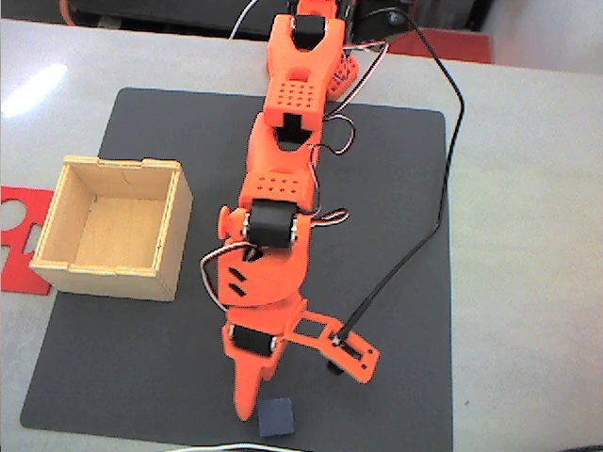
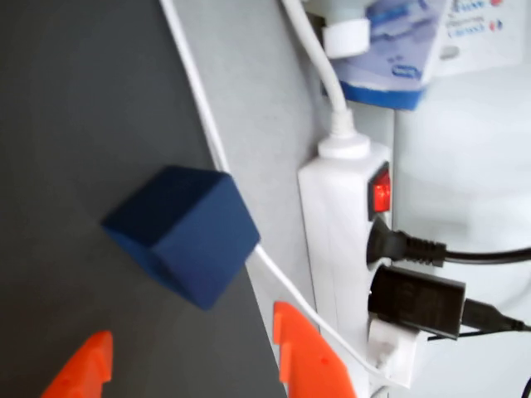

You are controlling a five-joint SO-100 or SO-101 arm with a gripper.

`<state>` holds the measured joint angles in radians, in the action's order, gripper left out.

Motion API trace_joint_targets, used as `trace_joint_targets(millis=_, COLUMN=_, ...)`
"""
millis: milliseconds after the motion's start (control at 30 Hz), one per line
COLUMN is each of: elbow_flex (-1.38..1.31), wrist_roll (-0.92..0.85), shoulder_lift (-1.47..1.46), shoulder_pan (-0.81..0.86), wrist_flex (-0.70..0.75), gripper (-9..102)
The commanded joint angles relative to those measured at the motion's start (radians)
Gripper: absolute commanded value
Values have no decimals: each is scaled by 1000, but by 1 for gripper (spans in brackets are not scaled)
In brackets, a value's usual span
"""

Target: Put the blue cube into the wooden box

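Fixed view first: orange gripper (image 1: 283,391) stood with its fingers apart above the dark mat (image 1: 396,188), and the blue cube (image 1: 276,416) lay at its 6 o'clock, near the mat's lower edge. The wooden box (image 1: 68,247), empty, stood at 10 o'clock. Wrist view: the cube (image 2: 181,235) lay at 12 o'clock from the two orange fingertips (image 2: 303,352), not yet between them.

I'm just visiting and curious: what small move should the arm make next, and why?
Probably ease forward and down so the open tool straddles the blue cube. In the wrist view the cube lies just ahead of both orange fingertips, untouched, on the dark mat, far from the wooden box.
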<state>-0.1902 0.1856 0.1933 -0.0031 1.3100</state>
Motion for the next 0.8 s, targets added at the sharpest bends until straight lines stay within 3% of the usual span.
trace_joint_targets(millis=0, elbow_flex=-46, wrist_roll=-34, shoulder_lift=31, shoulder_pan=3, wrist_flex=-40, gripper=23)
trace_joint_targets(millis=500, elbow_flex=-44, wrist_roll=64, shoulder_lift=32, shoulder_pan=-11, wrist_flex=130, gripper=25)
trace_joint_targets(millis=767, elbow_flex=-41, wrist_roll=55, shoulder_lift=29, shoulder_pan=-12, wrist_flex=48, gripper=25)
